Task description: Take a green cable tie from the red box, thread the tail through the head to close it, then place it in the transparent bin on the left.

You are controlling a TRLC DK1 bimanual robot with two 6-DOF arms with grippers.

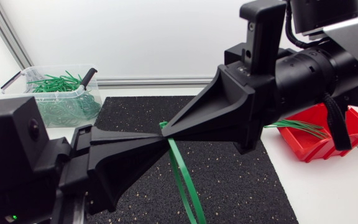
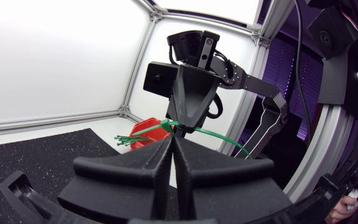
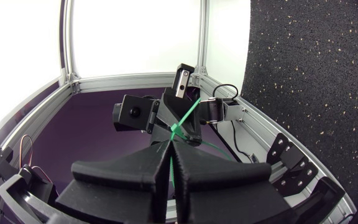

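Above the black mat, my two grippers meet tip to tip in the head view. The left gripper [image 1: 156,137] comes in from the lower left and the right gripper [image 1: 169,127] from the upper right. Both are shut on one green cable tie [image 1: 180,171], whose band hangs down from the tips in a narrow loop. In the left wrist view my shut gripper [image 2: 171,139] holds the tie [image 2: 216,138] right in front of the right gripper [image 2: 184,122]. The right wrist view shows its shut gripper [image 3: 171,143] with the tie [image 3: 188,115] running up from its tips.
The transparent bin [image 1: 27,73] at the back left holds several closed green ties. A red box [image 1: 337,140] with loose green ties sits at the right, also seen as the red box [image 2: 143,129] beyond the grippers. The black mat [image 1: 241,180] covers the table's middle.
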